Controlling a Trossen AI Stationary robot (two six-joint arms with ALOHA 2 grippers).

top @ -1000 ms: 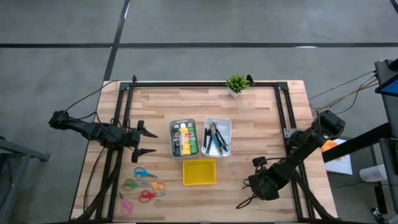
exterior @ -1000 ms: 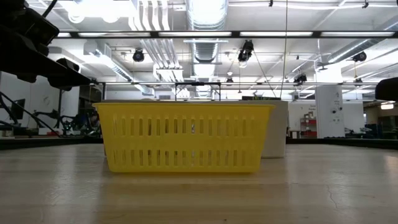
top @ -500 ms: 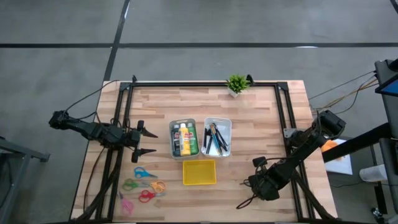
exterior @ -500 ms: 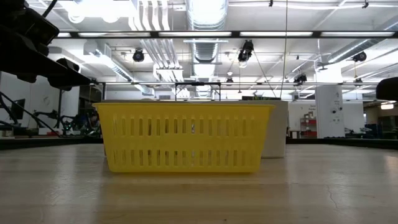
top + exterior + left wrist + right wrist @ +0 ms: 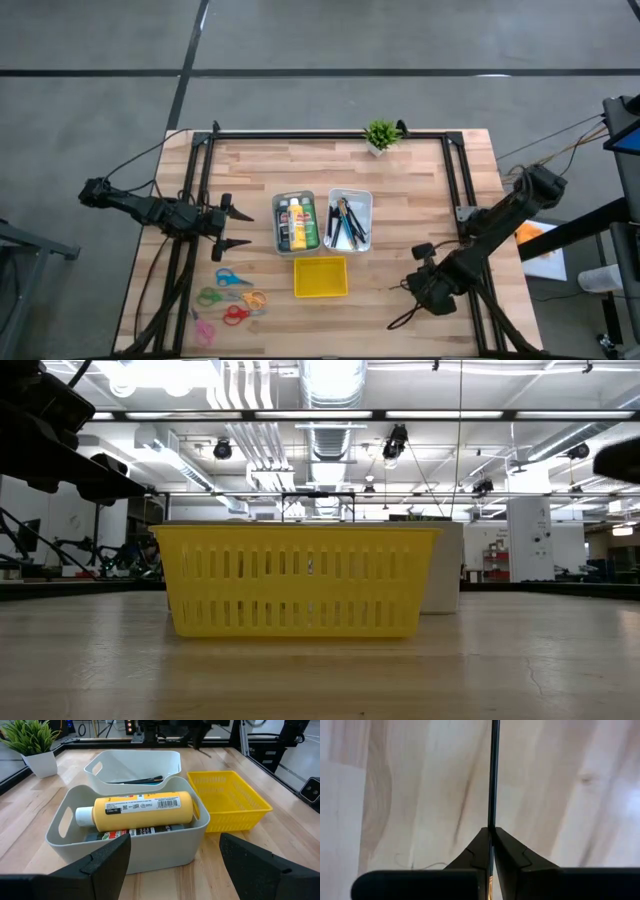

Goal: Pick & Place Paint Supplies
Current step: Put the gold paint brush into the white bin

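Observation:
My right gripper (image 5: 490,834) hangs over the table's near right part, pointing down and shut on a thin dark brush (image 5: 493,775), whose shaft also shows in the high view (image 5: 398,321). The paint bottles lie in a grey bin (image 5: 295,222), a yellow bottle (image 5: 140,810) on top. More brushes and pencils lie in the white bin (image 5: 349,220) beside it. The yellow basket (image 5: 320,277) stands in front of both bins. My left gripper (image 5: 172,870) waits open at the table's left (image 5: 232,228), facing the grey bin. My right gripper pinches the brush's thin shaft (image 5: 491,822) between its two fingertips, coming from above and pointing down. The shaft runs on past the tips toward the table's middle. Whether its free end (image 5: 388,328) rests on the wood I cannot tell.
Several coloured scissors (image 5: 230,298) lie near the left front corner. A small potted plant (image 5: 380,135) stands at the far edge. Black frame rails (image 5: 330,135) run along the far edge and both sides. Bare wood lies to the right of the bins.
My right gripper has risen and drifted a little toward the table's right edge. The brush's shaft has come along with it. My left arm has kept still.

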